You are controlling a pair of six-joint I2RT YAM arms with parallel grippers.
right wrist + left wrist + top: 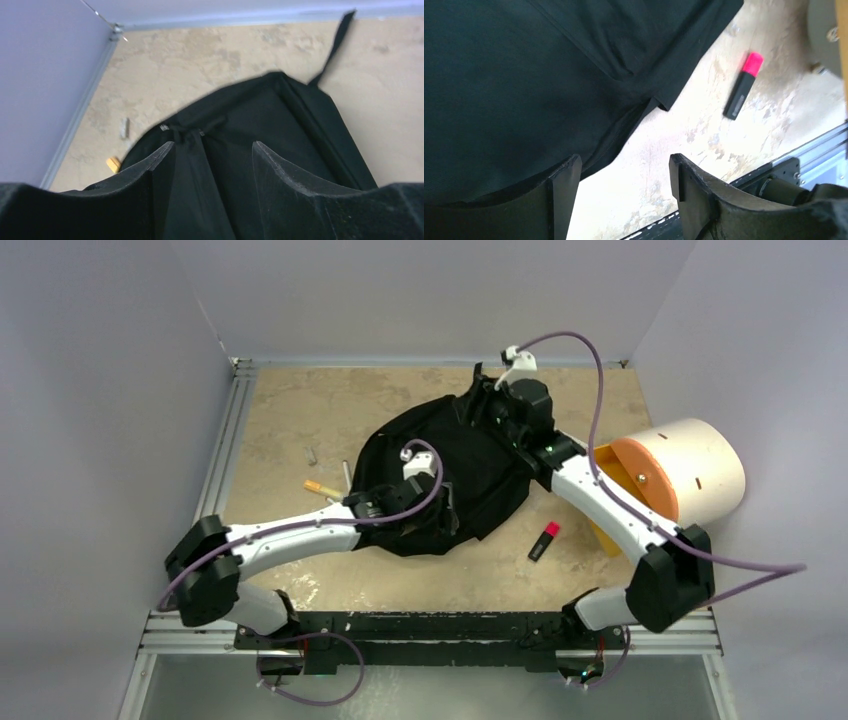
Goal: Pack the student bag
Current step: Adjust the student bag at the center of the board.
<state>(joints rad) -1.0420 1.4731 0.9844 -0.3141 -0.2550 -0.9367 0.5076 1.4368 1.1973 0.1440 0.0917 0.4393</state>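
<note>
L gripper [624,165]: fingers spread wide, nothing btwn them, only bare beige mottled tabletop [704,135] in the gap. Edge of the large soft black fabric backpack [524,75] sits at the view-left fingertip; the rest lies flat beyond it. Black marker w/ pink cap [743,85] is farther out past the other finger, apart from the backpack. R gripper [212,150]: fingers apart, not clamped, backpack panel below the gap; contact can't tell. Black strap [335,45] trails out beyond the fingertips.
</note>
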